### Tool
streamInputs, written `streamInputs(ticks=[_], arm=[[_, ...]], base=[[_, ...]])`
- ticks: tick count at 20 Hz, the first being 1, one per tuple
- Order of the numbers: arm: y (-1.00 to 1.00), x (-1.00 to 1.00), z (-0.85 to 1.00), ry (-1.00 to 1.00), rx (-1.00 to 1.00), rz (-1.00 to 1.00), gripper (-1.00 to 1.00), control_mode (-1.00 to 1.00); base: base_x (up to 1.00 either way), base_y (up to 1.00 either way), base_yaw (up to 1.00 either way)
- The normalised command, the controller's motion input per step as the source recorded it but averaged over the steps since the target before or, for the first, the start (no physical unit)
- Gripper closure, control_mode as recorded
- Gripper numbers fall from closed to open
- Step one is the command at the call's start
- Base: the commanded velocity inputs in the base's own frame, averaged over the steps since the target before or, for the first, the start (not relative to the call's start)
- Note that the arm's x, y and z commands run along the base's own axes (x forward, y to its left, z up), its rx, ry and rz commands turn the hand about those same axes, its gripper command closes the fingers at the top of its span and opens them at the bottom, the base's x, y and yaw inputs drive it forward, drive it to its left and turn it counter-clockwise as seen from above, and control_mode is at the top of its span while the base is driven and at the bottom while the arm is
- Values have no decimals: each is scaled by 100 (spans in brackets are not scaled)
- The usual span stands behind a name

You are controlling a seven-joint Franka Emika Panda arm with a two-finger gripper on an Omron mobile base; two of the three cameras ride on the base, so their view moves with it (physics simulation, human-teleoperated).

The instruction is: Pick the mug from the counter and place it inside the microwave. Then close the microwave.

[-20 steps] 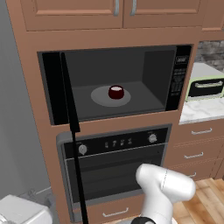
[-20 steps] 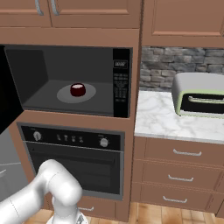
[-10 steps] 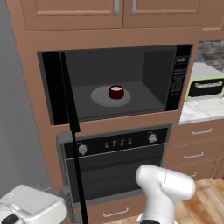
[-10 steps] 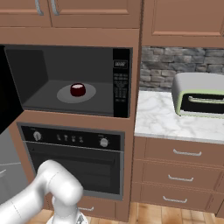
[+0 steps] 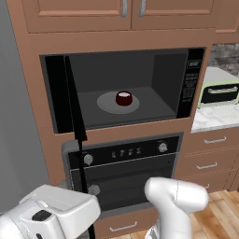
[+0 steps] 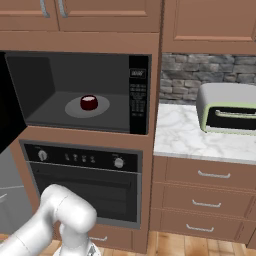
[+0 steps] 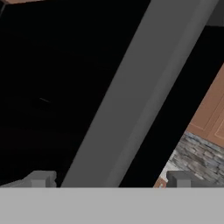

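So the big black microwave (image 5: 126, 88) sits in the wood wall w/ its door (image 5: 72, 102) swung out to the left. The white arm (image 5: 175, 205) bends low in front of the oven (image 5: 123, 170), hand down by the door. Gripper (image 7: 107, 183) is wide apart, nothing in it. The little red mug (image 6: 89, 102) sits on the round plate (image 6: 75, 107) inside.

Brown wood cabinets (image 6: 205, 25), grey stone backsplash (image 6: 200, 72), plank floor (image 6: 200, 246), black wall oven (image 6: 82, 182)
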Motion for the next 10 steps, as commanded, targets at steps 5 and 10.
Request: streamInputs(ticks=[5, 10], arm=[[-55, 0, 26, 0, 0, 0, -100, -100], [-60, 0, 26, 0, 0, 0, -100, -100]], base=[[0, 0, 0], [0, 0, 0]])
